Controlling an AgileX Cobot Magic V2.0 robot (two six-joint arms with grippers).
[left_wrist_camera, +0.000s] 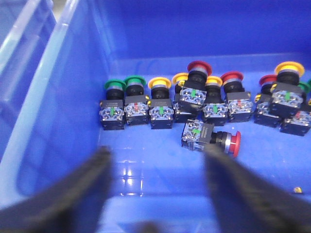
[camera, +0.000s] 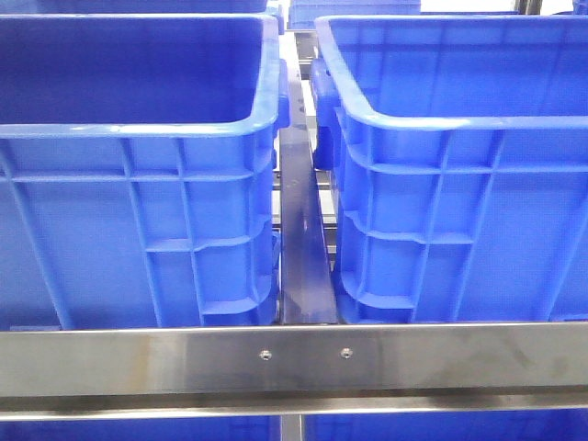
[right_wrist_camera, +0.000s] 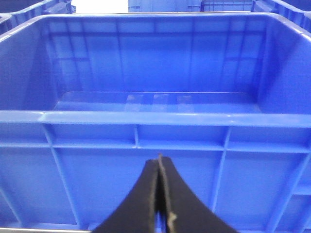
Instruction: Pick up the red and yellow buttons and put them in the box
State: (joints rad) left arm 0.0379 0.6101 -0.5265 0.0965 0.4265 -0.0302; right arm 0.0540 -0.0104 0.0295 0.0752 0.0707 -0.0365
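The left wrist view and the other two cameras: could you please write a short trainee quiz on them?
1. True or false: the left gripper is open above the buttons.
2. Which cap colour has the button lying alone nearest the fingers? A green, B red, C yellow.
3. Fill in: the right gripper faces a crate whose floor looks ____.

Key: 1 true; 2 B; 3 bare.

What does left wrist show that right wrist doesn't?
Only the left wrist view: a row of push buttons with red, yellow and green caps on a crate floor, one red button lying apart from the row, and the left pincer open above them. Only the right wrist view: a crate seen from outside with no buttons in sight, and the right pincer shut, holding nothing. Both: blue crate walls.
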